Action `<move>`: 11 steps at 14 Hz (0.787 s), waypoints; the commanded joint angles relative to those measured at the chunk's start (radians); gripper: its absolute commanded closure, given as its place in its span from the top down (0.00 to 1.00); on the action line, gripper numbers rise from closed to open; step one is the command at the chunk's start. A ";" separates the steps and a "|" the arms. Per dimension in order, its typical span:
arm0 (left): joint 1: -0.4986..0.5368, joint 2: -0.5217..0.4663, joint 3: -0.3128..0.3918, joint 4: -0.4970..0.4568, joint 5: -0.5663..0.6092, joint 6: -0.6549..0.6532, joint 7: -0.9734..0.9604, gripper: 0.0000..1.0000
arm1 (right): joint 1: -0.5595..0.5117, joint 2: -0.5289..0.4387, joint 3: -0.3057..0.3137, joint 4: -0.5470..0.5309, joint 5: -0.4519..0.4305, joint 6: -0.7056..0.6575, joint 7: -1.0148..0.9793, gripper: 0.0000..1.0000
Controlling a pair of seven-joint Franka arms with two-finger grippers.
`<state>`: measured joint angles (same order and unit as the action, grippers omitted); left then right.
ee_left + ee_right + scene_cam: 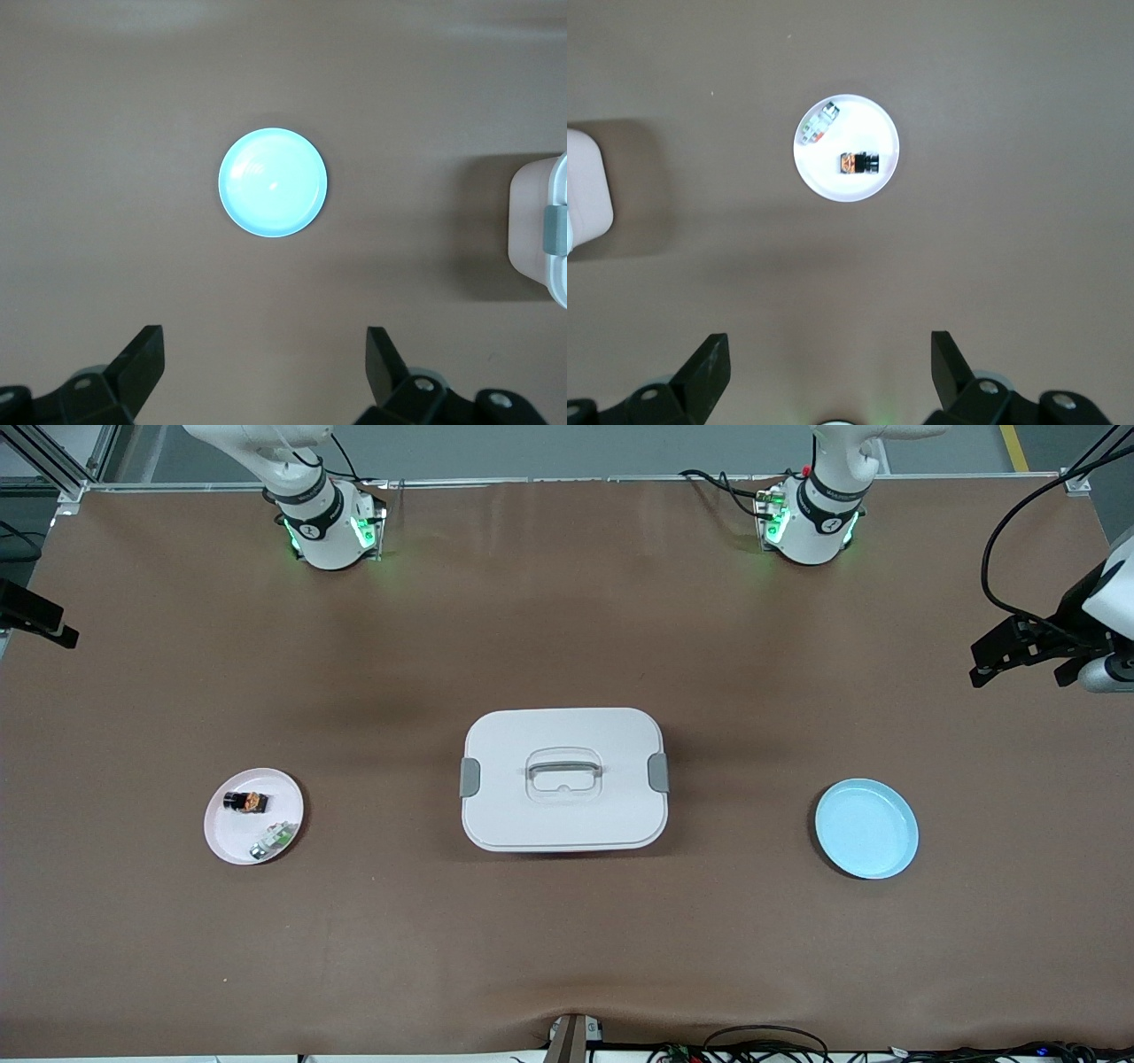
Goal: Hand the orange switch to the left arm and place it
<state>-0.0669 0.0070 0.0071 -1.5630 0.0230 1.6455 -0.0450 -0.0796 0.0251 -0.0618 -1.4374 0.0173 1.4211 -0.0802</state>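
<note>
Orange switch (245,802) lies on the pink plate (232,841); left gripper (264,365) and right gripper (829,363) hover wide, holding nothing.

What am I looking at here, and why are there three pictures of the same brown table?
Two white robot arms stand at one edge of a table, each ending in a gripper with two fingers. The big picture comes from a high camera facing them; the other two come from cameras on the arms' wrists, looking down.

In the middle sits a white lidded box. Toward the right arm's end lies a pink plate carrying the tiny orange switch and a small green-and-white part. Toward the left arm's end lies a blue plate with nothing on it.

The left gripper hangs high over the blue plate, the right gripper high over the pink one. Both stand open and hold nothing.
</note>
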 commanded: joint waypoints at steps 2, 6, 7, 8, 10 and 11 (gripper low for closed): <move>0.002 0.007 -0.001 0.021 -0.011 -0.016 0.002 1.00 | -0.016 0.013 0.010 -0.015 0.023 0.039 -0.006 1.00; 0.002 0.007 -0.001 0.023 -0.011 -0.016 0.002 1.00 | -0.016 0.096 0.010 -0.017 0.026 0.085 -0.003 1.00; 0.002 0.007 -0.001 0.023 -0.011 -0.016 0.002 1.00 | -0.019 0.114 0.010 -0.015 0.026 0.093 -0.003 1.00; 0.002 0.007 -0.001 0.023 -0.011 -0.016 0.002 1.00 | -0.017 0.130 0.010 -0.017 0.024 0.110 -0.003 1.00; 0.002 0.007 -0.001 0.023 -0.011 -0.016 0.002 1.00 | -0.022 0.142 0.010 -0.018 0.024 0.111 -0.003 1.00; 0.002 0.007 -0.001 0.023 -0.011 -0.016 0.002 1.00 | -0.023 0.160 0.010 -0.017 0.024 0.113 -0.004 1.00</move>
<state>-0.0669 0.0070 0.0070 -1.5606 0.0230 1.6455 -0.0450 -0.0848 0.1735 -0.0612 -1.4643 0.0272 1.5364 -0.0807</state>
